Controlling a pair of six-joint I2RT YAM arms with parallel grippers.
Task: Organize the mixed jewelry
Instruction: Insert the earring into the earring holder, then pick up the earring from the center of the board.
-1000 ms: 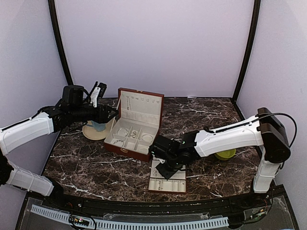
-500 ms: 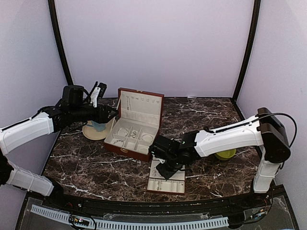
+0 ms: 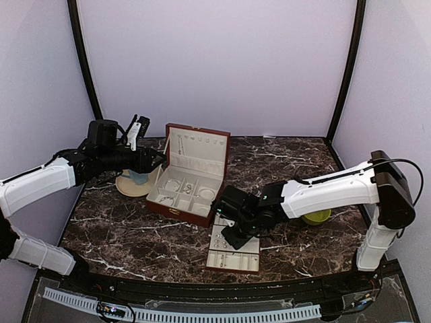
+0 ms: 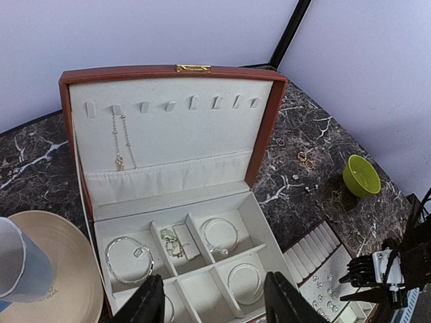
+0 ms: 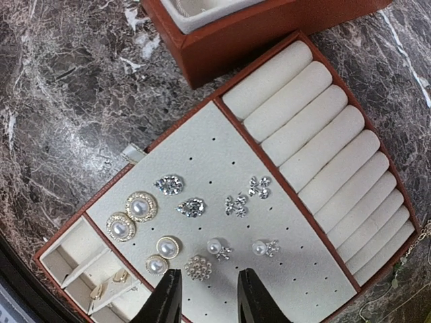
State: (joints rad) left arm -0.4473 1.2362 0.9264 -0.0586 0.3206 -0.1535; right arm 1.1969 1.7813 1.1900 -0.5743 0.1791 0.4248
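The right gripper is held low over the stud panel of the tray, which lies on the tabletop just near of the open box. Its fingers are apart and nothing is seen between them. A round cluster stud lies on the panel right at the fingertips, and the other studs are spread across the panel, mostly in pairs. The padded ring rolls on the right side of the tray carry nothing that can be made out.

The left gripper hangs high at the left side of the box, fingers apart and empty. Inside the box, bracelets are laid in separate compartments, and a chain hangs from a hook in the lid. A few loose pieces are scattered on the tabletop to the right of the box, between it and the green bowl.

The step in hand is judged to be the filling of the stud panel, with the cluster stud apparently set down. Sorting is well along but not done. For the next move, the right gripper would need to be raised clear of the tray without brushing the studs and then carried to the loose pieces. A narrow, well-centred pinch would be called for there, since such tiny metal pieces are likely to slide on the hard stone.
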